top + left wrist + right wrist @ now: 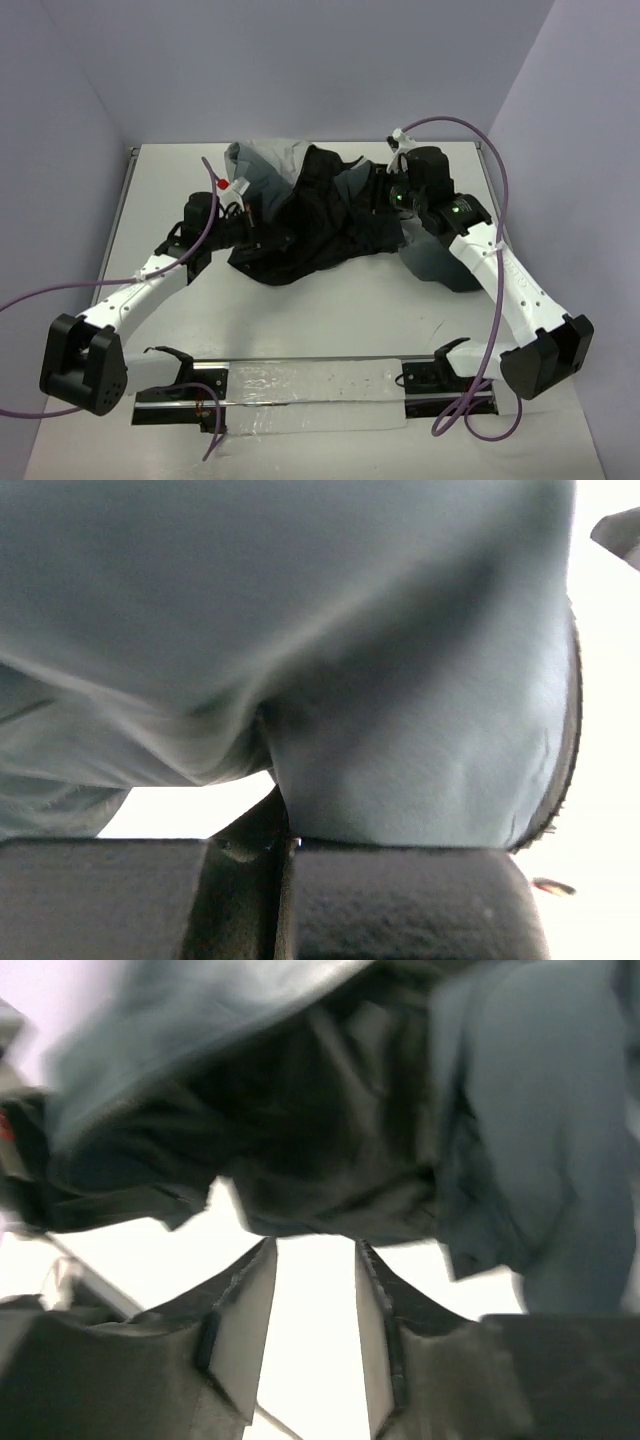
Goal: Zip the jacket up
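The jacket [310, 215] lies crumpled at the back middle of the table, its black lining up and grey shell showing at the top and right. My left gripper [255, 222] is at the jacket's left edge. In the left wrist view its fingers [400, 900] are pressed together, and a fold of grey jacket shell [350, 660] rises from between them. My right gripper [392, 200] is at the jacket's right side. In the right wrist view its gripper [315, 1245] stands open over bare table, the black lining [330, 1140] just beyond the tips, nothing between them.
The white table [330, 310] is walled at the back and both sides. A clear plastic strip on a dark rail [310, 392] runs along the near edge between the arm bases. Purple cables [490, 160] loop off both arms.
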Robot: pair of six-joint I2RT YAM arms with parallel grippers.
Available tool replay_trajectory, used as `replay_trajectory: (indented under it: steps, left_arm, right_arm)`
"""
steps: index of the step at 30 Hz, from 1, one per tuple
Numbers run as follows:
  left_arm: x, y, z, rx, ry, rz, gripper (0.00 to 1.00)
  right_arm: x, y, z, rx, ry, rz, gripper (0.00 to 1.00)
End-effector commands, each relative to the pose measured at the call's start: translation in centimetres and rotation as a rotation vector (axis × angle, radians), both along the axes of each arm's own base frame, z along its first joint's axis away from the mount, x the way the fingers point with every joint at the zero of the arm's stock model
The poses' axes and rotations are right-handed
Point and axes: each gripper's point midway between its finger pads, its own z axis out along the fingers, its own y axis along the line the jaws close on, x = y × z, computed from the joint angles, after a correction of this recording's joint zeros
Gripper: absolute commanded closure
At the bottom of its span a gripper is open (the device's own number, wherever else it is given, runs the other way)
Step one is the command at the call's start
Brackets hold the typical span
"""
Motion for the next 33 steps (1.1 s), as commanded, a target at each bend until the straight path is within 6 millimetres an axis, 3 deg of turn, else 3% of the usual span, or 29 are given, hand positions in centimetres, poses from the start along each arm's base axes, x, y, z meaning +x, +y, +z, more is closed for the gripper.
replay_trajectory:
  steps: [1, 3, 5, 7, 9, 14, 20, 23, 24, 27, 28, 31, 32, 33]
  left_arm:
    - [-1.7, -0.3, 0.7, -0.094, 0.126, -0.133, 1.0]
    - [-1.9, -0.1, 0.6, -0.088, 0.153, -0.13, 1.0]
    - [-2.1, 0.3, -0.1, -0.047, 0.215, -0.116, 1.0]
    - [-2.8, 0.9, -1.5, 0.0, 0.283, -0.102, 1.0]
    - [-3.4, 1.7, -3.1, 0.067, 0.314, -0.087, 1.0]
    - [-6.1, 4.3, -7.7, 0.234, 0.447, -0.04, 1.0]
    - [-6.9, 5.3, -8.9, 0.312, 0.472, -0.027, 1.0]
    - [-6.4, 5.2, -8.4, 0.313, 0.459, -0.022, 1.0]
    - [-6.0, 5.1, -8.0, 0.308, 0.444, -0.015, 1.0]
    - [-3.8, 4.8, -6.4, 0.3, 0.392, 0.032, 1.0]
    - [-2.5, 4.6, -5.6, 0.294, 0.364, 0.054, 1.0]
    - [3.3, 3.6, -0.8, 0.247, 0.206, 0.121, 1.0]
    - [5.4, 3.3, -0.5, 0.245, 0.198, 0.138, 1.0]
    - [9.1, 2.7, 1.8, 0.211, 0.144, 0.151, 1.0]
  right_arm:
    - [-0.4, -3.5, -5.6, -0.256, 0.068, -0.131, 0.66]
    - [0.1, -3.9, -6.7, -0.286, 0.077, -0.167, 0.65]
    - [0.7, -4.0, -8.6, -0.338, 0.108, -0.202, 0.46]
    - [1.0, -3.7, -9.7, -0.373, 0.12, -0.212, 0.36]
    - [1.5, -3.2, -11.0, -0.395, 0.137, -0.212, 0.32]
    - [3.2, -2.0, -13.3, -0.425, 0.162, -0.242, 0.3]
    - [5.0, -1.0, -14.6, -0.461, 0.15, -0.278, 0.31]
    - [6.6, -1.8, -15.9, -0.516, 0.144, -0.365, 0.35]
    - [7.1, -2.2, -16.1, -0.535, 0.138, -0.394, 0.46]
    - [8.3, -2.4, -15.3, -0.537, 0.11, -0.432, 0.94]
    - [8.6, -2.5, -14.4, -0.517, 0.098, -0.436, 1.0]
    - [9.6, -2.8, -11.3, -0.413, 0.076, -0.416, 1.0]
    - [10.6, -4.3, -9.4, -0.36, 0.063, -0.441, 1.0]
    - [11.8, -4.7, -6.3, -0.288, 0.025, -0.446, 1.0]
